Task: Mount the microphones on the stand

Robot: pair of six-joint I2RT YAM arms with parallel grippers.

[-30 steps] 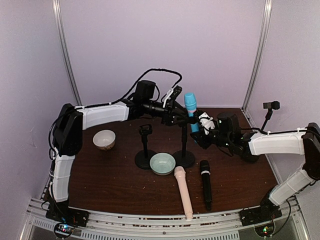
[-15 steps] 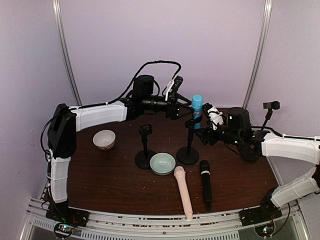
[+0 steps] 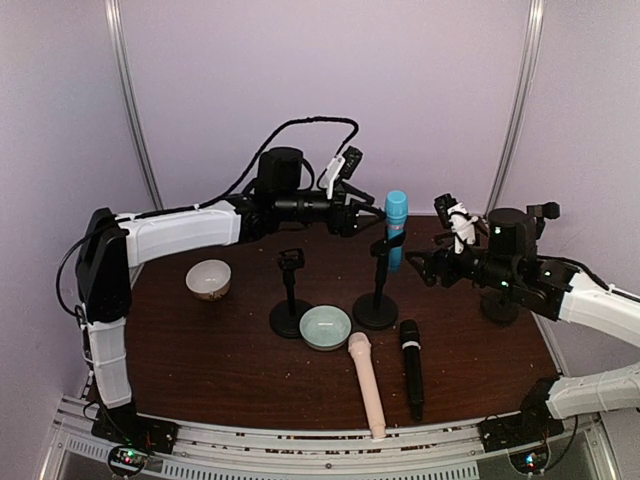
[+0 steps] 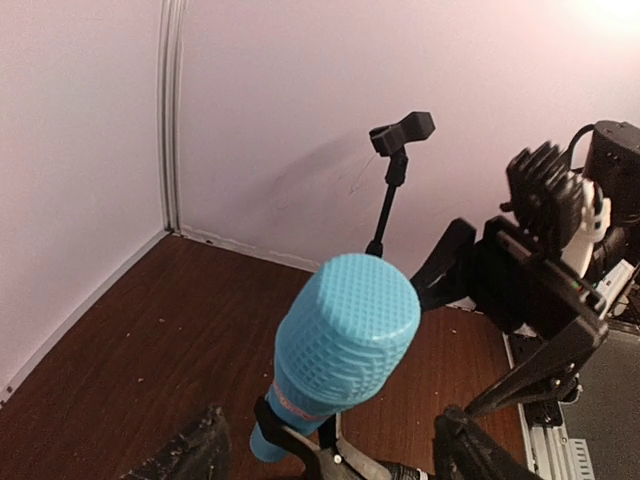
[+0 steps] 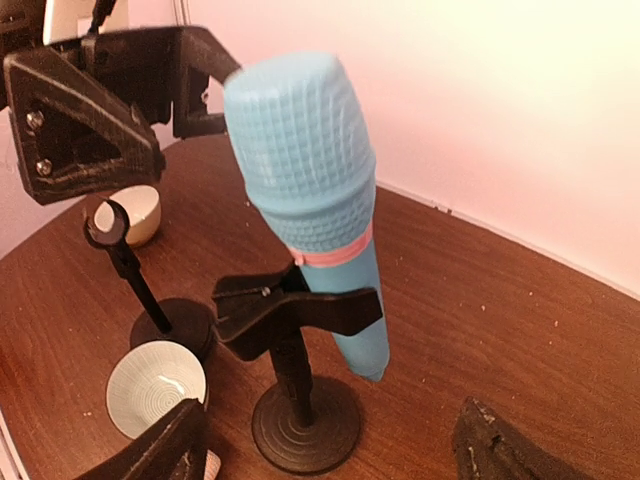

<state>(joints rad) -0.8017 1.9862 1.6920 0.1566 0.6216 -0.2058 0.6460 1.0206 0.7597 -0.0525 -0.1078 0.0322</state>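
Top view, lower centre: the pale pink-beige microphone (image 3: 367, 385) lies flat on the table (image 3: 220, 370), head away from the near edge. The black microphone (image 3: 411, 368) lies just to its right, roughly parallel, not touching it.

Centre: a pale green bowl (image 3: 325, 327) sits just above the pink-beige head. An empty stand (image 3: 290, 295) is immediately to the bowl's left, its base close against it. A white bowl (image 3: 208, 279) stands well apart, centre left.

Centre, right of the green bowl: a second stand (image 3: 377, 290) carries the light blue microphone (image 3: 395, 228), seated in the clip, head up and slightly tilted.

Left gripper (image 3: 352, 195), upper centre, just left of the blue head: fingers spread, grasping nothing. The left wrist view shows both fingertips clear of the microphone.

Right gripper (image 3: 432, 245), right of the blue microphone: fingers wide apart, nothing held.

Far right: a third stand (image 3: 543, 211), clip empty, partly hidden behind the right arm.
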